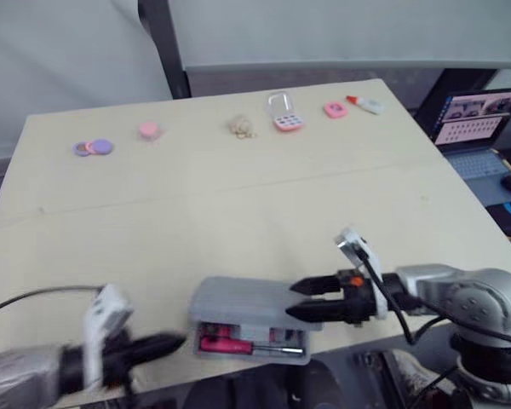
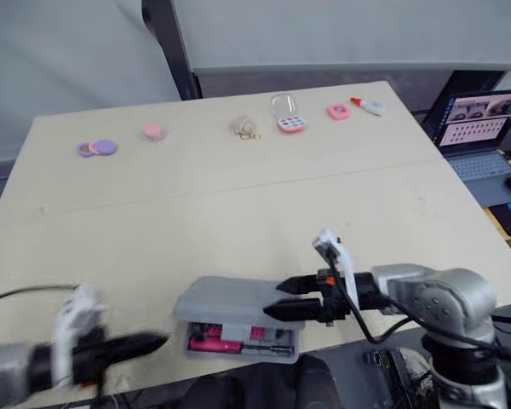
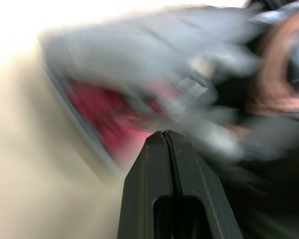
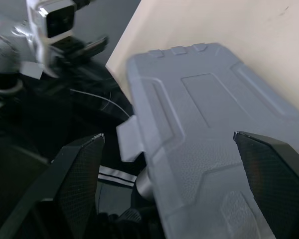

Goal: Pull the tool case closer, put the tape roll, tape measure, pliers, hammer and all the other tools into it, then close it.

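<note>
The grey tool case (image 1: 238, 302) lies at the table's front edge, its lid tilted low over the tray. Pink and red tools (image 1: 226, 343) show through the front gap. My right gripper (image 1: 296, 300) is open at the case's right end. In the right wrist view its fingers (image 4: 79, 169) stand wide apart with the lid (image 4: 204, 124) between them. My left gripper (image 1: 172, 344) is shut with nothing in it, just left of the case. In the left wrist view its fingertips (image 3: 163, 134) point at the blurred case (image 3: 139, 64).
Small toys line the table's far side: purple discs (image 1: 94, 147), a pink piece (image 1: 149, 129), a beige piece (image 1: 243, 127), a pink keypad (image 1: 285, 119) and a small bottle (image 1: 366, 104). A laptop (image 1: 477, 119) sits off the table to the right.
</note>
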`<act>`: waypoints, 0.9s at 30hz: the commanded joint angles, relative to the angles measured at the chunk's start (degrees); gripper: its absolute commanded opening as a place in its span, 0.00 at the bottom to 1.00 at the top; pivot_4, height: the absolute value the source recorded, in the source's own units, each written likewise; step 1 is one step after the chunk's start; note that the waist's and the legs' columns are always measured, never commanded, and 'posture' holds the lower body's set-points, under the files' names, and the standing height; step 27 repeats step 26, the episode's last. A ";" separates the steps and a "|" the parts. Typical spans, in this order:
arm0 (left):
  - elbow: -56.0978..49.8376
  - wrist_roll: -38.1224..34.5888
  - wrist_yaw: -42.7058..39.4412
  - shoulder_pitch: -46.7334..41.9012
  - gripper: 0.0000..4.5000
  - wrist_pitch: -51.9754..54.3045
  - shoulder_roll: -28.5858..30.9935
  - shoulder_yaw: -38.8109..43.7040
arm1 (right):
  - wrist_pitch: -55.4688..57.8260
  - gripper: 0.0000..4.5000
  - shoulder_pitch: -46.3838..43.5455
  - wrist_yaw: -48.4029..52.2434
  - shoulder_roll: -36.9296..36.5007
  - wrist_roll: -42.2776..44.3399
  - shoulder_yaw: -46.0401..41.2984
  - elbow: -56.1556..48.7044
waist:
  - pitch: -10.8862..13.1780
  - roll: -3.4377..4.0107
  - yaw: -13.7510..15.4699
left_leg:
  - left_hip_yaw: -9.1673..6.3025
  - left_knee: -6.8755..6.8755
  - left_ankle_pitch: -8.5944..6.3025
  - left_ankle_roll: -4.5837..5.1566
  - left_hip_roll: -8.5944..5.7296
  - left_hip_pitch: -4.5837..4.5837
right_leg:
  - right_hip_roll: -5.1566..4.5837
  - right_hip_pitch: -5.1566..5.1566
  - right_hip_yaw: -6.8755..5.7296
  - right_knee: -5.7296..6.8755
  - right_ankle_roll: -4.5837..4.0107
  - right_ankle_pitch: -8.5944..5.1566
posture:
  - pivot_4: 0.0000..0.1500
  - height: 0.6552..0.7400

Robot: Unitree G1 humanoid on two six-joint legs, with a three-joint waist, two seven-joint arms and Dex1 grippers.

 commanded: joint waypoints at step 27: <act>23.97 28.43 -14.91 -17.57 0.00 -23.43 2.11 -17.98 | -65.86 0.98 45.33 13.99 -11.18 -28.15 -13.03 6.21 | 0.08 -0.32 2.16 | 0.54 -0.03 -0.05 0.16 -0.15 0.20 | 0.31 0.12 0.52 -0.22 0.21 0.24 | 1.00 1.00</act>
